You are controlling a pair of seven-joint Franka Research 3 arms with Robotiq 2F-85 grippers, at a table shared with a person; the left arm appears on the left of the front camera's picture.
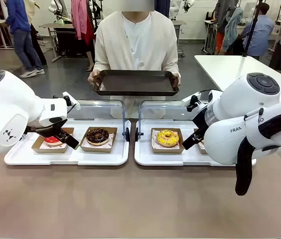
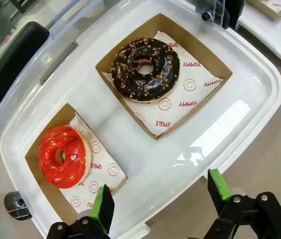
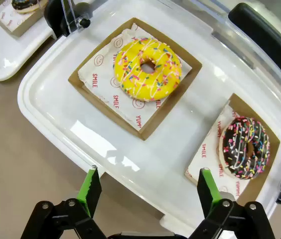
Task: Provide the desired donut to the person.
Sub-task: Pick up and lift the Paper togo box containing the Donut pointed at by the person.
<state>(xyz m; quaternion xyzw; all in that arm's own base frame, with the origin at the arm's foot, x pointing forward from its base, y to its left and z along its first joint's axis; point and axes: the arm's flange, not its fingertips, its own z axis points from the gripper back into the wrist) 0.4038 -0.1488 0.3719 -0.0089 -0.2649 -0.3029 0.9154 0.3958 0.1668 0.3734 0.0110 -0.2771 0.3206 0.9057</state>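
Observation:
The person (image 1: 135, 40) stands across the table holding out an empty dark tray (image 1: 135, 82) in both hands. A red-iced donut (image 2: 63, 156) and a chocolate nut donut (image 2: 145, 68) sit in paper boxes under my left gripper (image 2: 160, 194), which hovers open over the white tray's near rim. My right gripper (image 3: 148, 186) hangs open above the other tray's edge, short of a yellow sprinkled donut (image 3: 148, 68) and a chocolate sprinkled donut (image 3: 245, 148). In the front view the yellow donut (image 1: 167, 137) lies clear of both arms. Which one is the desired donut I cannot tell.
Two white trays (image 1: 105, 157) (image 1: 145, 157) lie side by side mid-table, their clear lids (image 1: 100, 109) raised at the back. Bare brown tabletop stretches in front of them. Another white table (image 1: 230, 67) stands at the far right, with other people behind.

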